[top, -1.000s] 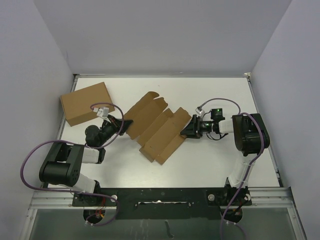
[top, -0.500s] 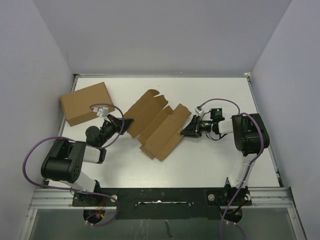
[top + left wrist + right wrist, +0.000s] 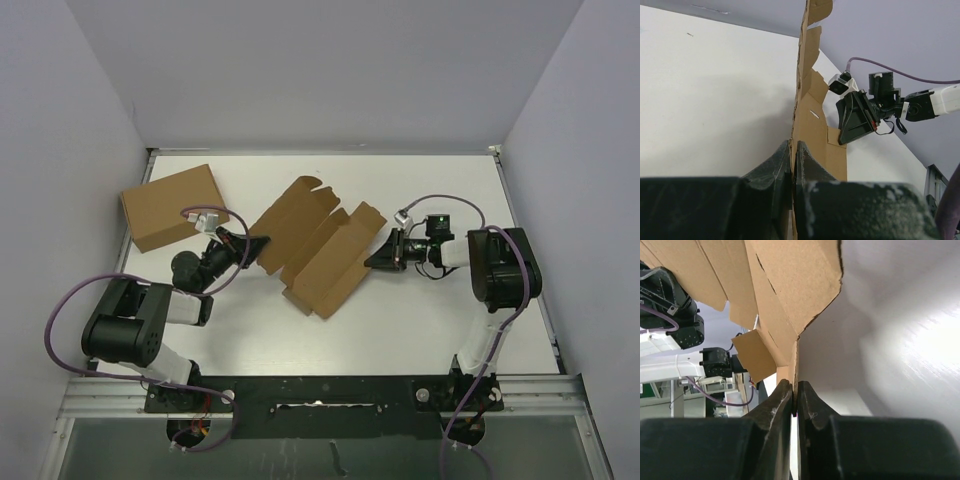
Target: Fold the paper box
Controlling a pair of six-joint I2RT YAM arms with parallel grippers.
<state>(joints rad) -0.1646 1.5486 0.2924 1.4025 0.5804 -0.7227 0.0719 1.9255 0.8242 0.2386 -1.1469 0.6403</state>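
Observation:
The paper box (image 3: pixel 320 250) is an unfolded brown die-cut sheet with flaps, held a little off the table between both arms. My left gripper (image 3: pixel 262 242) is shut on the sheet's left edge; in the left wrist view (image 3: pixel 793 147) the cardboard (image 3: pixel 810 125) stands edge-on between the jaws. My right gripper (image 3: pixel 372 262) is shut on the sheet's right edge; in the right wrist view (image 3: pixel 794 386) the cardboard (image 3: pixel 790 285) runs up from the closed jaws.
A larger plain brown cardboard box (image 3: pixel 172 206) lies at the table's back left, just behind the left arm. White walls enclose the table on three sides. The arm bases and a metal rail (image 3: pixel 320 385) run along the near edge.
Both grippers, now shut on the sheet, have moved slightly toward the back and right. The sheet has shifted with them and its right flap sits higher.

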